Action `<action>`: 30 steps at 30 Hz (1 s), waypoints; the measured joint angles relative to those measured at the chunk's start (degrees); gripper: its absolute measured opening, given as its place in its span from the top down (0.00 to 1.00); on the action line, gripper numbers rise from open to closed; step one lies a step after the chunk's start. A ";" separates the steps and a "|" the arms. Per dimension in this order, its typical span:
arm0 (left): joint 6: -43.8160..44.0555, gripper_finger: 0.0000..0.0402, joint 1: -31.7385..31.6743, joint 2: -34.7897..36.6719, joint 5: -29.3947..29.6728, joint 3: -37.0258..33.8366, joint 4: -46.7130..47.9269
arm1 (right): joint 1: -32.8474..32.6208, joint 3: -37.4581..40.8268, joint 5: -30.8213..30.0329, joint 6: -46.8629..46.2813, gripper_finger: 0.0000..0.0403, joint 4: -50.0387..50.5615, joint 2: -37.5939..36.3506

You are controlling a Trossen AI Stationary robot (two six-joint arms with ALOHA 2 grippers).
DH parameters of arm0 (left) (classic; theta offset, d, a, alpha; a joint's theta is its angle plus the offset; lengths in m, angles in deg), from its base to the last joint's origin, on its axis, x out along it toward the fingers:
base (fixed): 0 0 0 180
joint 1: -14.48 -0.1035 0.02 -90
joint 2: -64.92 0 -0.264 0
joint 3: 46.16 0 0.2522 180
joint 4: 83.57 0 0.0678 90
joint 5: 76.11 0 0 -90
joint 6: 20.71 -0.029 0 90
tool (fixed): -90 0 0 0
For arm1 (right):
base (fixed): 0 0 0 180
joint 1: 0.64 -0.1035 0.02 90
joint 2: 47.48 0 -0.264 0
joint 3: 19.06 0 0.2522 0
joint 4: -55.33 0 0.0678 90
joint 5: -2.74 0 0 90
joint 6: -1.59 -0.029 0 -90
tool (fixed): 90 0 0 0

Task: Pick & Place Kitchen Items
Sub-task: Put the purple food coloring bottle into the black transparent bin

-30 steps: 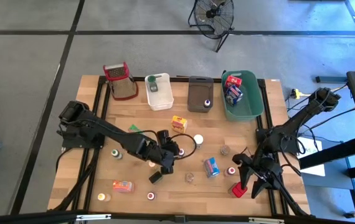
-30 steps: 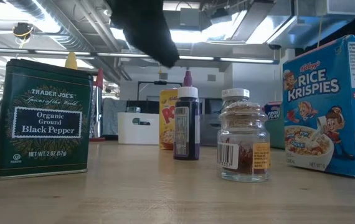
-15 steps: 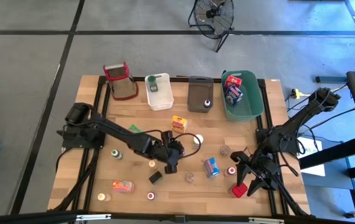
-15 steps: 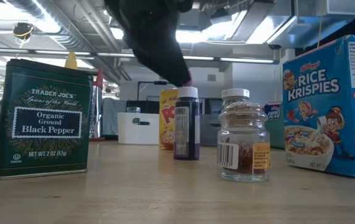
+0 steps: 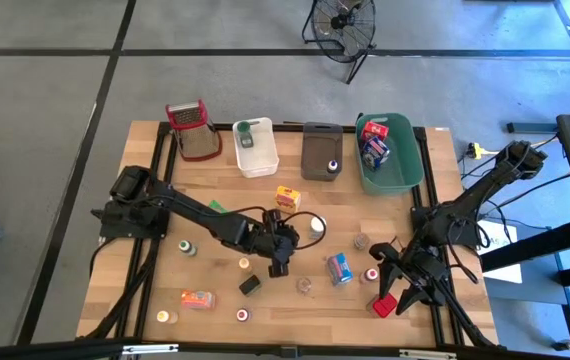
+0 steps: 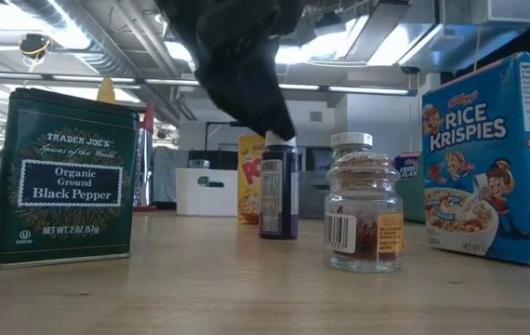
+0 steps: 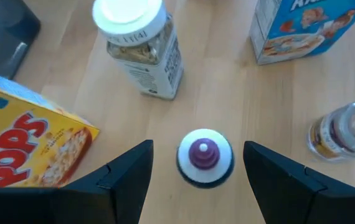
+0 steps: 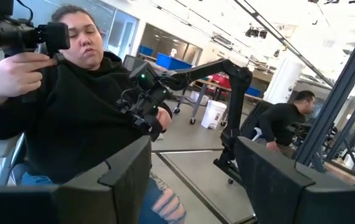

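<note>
From above, the left gripper (image 5: 281,262) hung over the middle of the counter (image 5: 145,250), its jaws spread and empty just above a small purple-capped bottle (image 5: 287,247) beside the yellow cereal box (image 5: 287,197); half a second earlier the arm sat a little further toward the counter's left, with the gripper nearer the black tin (image 5: 250,285). The right gripper (image 5: 405,290) waited at the counter's front right corner beside a red item (image 5: 383,305), jaws apart, holding nothing, unchanged from before. At counter level, the dark gripper (image 6: 246,74) came down over the cap of the purple-capped bottle (image 6: 279,191), which stood upright between the black pepper tin (image 6: 65,177) and a glass spice jar (image 6: 364,205), with the Rice Krispies box (image 6: 493,158) at the far side; earlier it had been higher and further to the side, leaving the cap in sight. The left wrist view showed the purple-capped bottle (image 7: 205,158) centred between the two wide-spread fingers (image 7: 124,180), neither touching it, with a white-lidded jar (image 7: 141,46) standing beyond. The right wrist view showed its own fingers (image 8: 109,180) apart and empty, facing a seated person (image 8: 71,106) in a dark top.
</note>
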 joint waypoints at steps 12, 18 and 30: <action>-0.51 0.50 -0.48 -0.95 -0.58 0.02 -0.43 | 0.00 0.00 0.00 0.00 0.42 0.39 0.02; -0.50 0.64 -0.48 -0.93 -0.75 0.02 -0.26 | 0.00 0.00 0.00 0.00 0.42 0.39 0.02; 0.07 0.71 -0.46 -0.84 -1.93 0.09 0.11 | 0.00 0.00 0.02 0.00 0.42 0.66 0.02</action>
